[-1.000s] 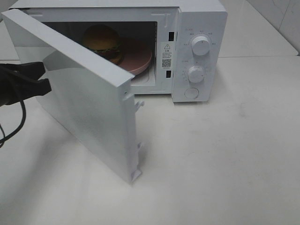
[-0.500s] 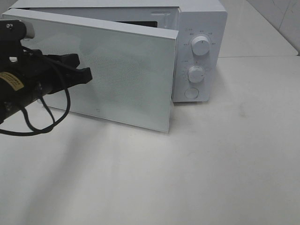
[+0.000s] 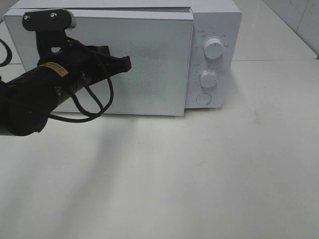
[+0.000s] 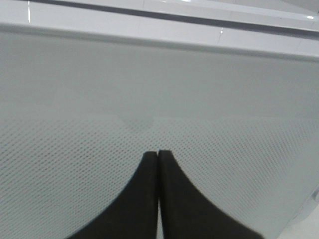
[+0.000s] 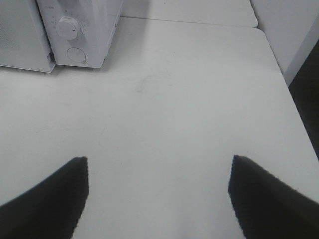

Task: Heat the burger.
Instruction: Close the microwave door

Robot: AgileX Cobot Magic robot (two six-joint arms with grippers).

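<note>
The burger is hidden behind the door [image 3: 154,74] of the white microwave [image 3: 214,20], which lies flat or nearly flat against the oven's front. My left gripper [image 3: 127,62] is shut with nothing in it, and its black tips rest on the door's dotted panel near the middle. In the left wrist view the gripper [image 4: 158,154] shows its two fingers pressed together against the mesh-patterned door [image 4: 149,89]. My right gripper [image 5: 158,162] stands open and empty over the bare white table [image 5: 174,99], to the right of the microwave [image 5: 84,20].
The microwave's control panel carries an upper knob [image 3: 214,48], a lower knob [image 3: 208,78] and a round button [image 3: 203,99]. A black cable [image 3: 94,107] loops under my left arm. The table's right edge [image 5: 291,89] drops off beside a white wall.
The door has swung from wide open to shut or nearly shut, pushed by my left gripper moving right and toward the oven. The burger and pink plate have gone out of sight.
</note>
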